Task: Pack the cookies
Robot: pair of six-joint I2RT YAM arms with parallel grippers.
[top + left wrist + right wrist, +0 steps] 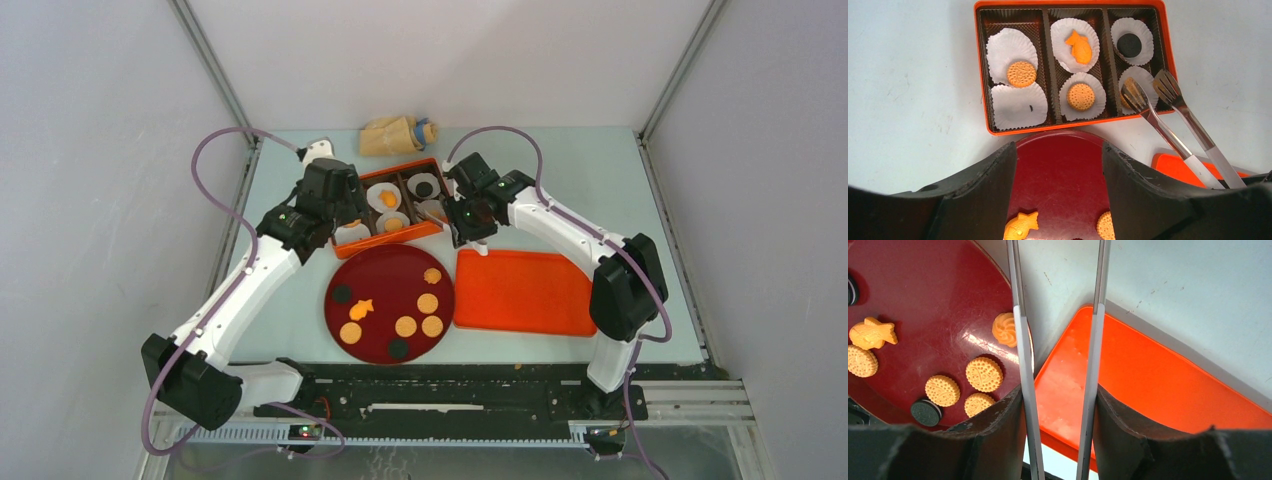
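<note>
From above, a pale bench [600, 170] sits inside white walls [90, 150], with a beige bag [397, 135] at its far edge. An orange box [395, 242] lies mid-bench. A dark red plate [385, 275] lies just nearer than the box, and an orange tray [525, 292] is to the plate's right. The left arm [240, 290] reaches forward to the box's left end. The right arm [570, 225] bends in toward its right end. 8 cookies [405, 326] lie on the plate, 2 of them dark.

In the left wrist view, the left pincer [1058, 150] hangs above the plate's far rim, its jaws apart and holding nothing. Beyond it, the box shows 6 white liners [1019, 105] in 3 columns. 4 liners plainly hold a cookie, and a 5th cookie, tan, shows partly behind the tongs [1173, 135]. The near-left liner is bare. The tongs' tips sit over the near-right compartment.

In the right wrist view, the right pincer [1058, 395] is clamped on the tongs, whose 2 arms are spread, 1 against each finger. The tray lies below, and the plate's cookies all lie left of the tongs.
</note>
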